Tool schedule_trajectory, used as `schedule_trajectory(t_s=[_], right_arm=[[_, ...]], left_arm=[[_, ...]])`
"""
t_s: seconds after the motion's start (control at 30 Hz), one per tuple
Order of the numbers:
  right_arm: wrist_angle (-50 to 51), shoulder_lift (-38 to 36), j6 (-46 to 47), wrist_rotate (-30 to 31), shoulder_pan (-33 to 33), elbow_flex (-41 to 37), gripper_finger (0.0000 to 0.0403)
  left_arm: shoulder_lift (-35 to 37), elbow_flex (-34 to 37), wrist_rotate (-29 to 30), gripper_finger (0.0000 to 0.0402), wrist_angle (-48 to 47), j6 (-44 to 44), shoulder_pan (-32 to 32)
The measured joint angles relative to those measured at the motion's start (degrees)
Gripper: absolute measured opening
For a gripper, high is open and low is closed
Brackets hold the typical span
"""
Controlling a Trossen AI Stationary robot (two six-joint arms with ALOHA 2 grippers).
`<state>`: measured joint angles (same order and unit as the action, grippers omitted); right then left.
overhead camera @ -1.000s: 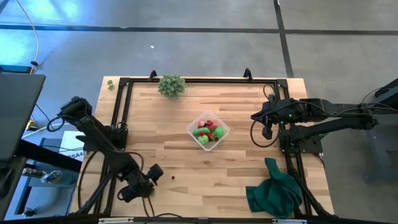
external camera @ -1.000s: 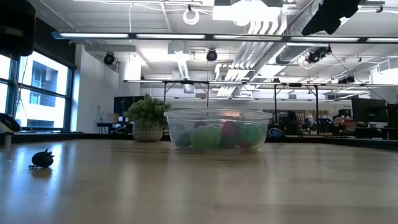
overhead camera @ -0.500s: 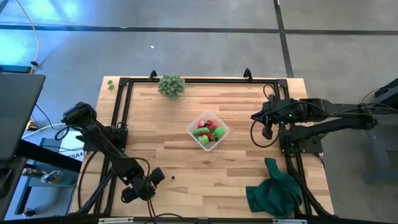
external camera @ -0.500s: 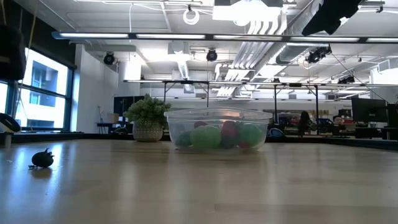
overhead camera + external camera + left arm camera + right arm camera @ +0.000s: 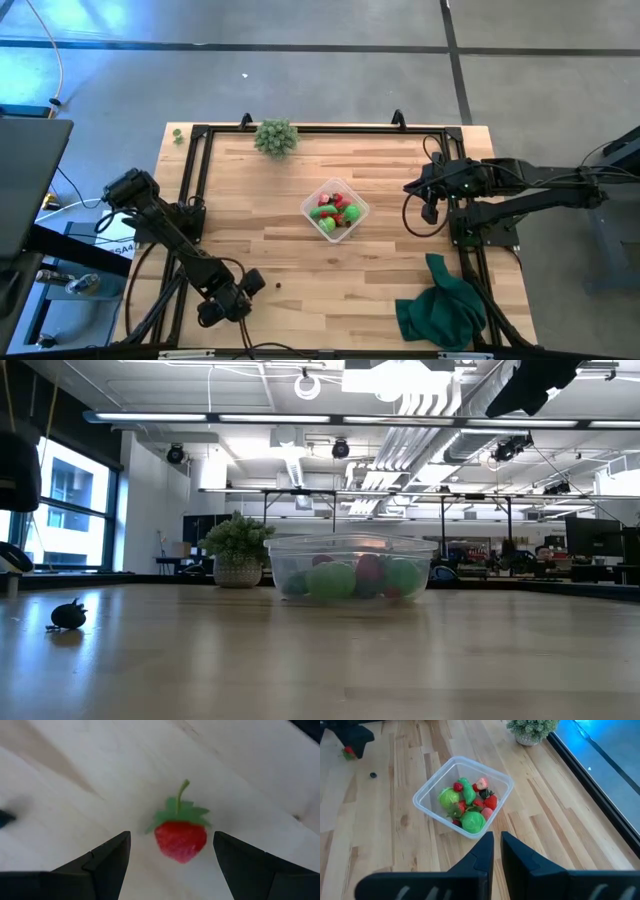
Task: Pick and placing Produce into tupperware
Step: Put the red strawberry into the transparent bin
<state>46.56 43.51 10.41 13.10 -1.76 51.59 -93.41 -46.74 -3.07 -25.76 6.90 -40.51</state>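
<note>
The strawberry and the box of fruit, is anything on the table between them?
Almost nothing. In the right wrist view, only one small dark piece lies on the wood between the strawberry, under the left end effector, and the tupperware.

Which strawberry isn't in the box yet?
The strawberry lying alone on the table, between the open left gripper fingers. Most other produce sits inside the tupperware.

Robot body: two dark, jointed arms.
Left arm (image 5: 165, 235) and right arm (image 5: 520, 195) are showing matte black links with rounded joint housings; thin black cables are looping alongside each. Left gripper (image 5: 170, 857) is showing two black, wedge-shaped fingers with flat faceted faces. Right gripper (image 5: 496, 851) fingers are likewise black, angular and tapering.
</note>
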Motion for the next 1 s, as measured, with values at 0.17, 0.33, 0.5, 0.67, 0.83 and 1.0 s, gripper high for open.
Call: schedule_trajectory(t_s=[0.17, 0.33, 0.5, 0.67, 0.83, 1.0], right_arm=[[0.0, 0.0, 0.0, 0.0, 0.0, 0.0, 0.0025], [0.0, 0.0, 0.0, 0.0, 0.0, 0.0, 0.0025], [0.0, 0.0, 0.0, 0.0, 0.0, 0.0, 0.0025], [0.0, 0.0, 0.0, 0.0, 0.0, 0.0, 0.0025], [0.0, 0.0, 0.0, 0.0, 0.0, 0.0, 0.0025], [0.0, 0.0, 0.0, 0.0, 0.0, 0.0, 0.0025]], left_arm=[[-0.5, 0.0, -0.2, 0.0275, 0.5, 0.3, 0.0], [-0.7, 0.0, -0.2, 0.0275, 0.5, 0.3, 0.0], [-0.7, 0.0, -0.3, 0.0275, 1.2, 0.4, 0.0], [-0.7, 0.0, -0.4, 0.0256, 2.7, 2.1, 0.0], [-0.7, 0.0, -1.0, 0.0206, 2.4, 2.5, 0.0], [-0.7, 0.0, -1.0, 0.0168, 2.3, 2.5, 0.0]])
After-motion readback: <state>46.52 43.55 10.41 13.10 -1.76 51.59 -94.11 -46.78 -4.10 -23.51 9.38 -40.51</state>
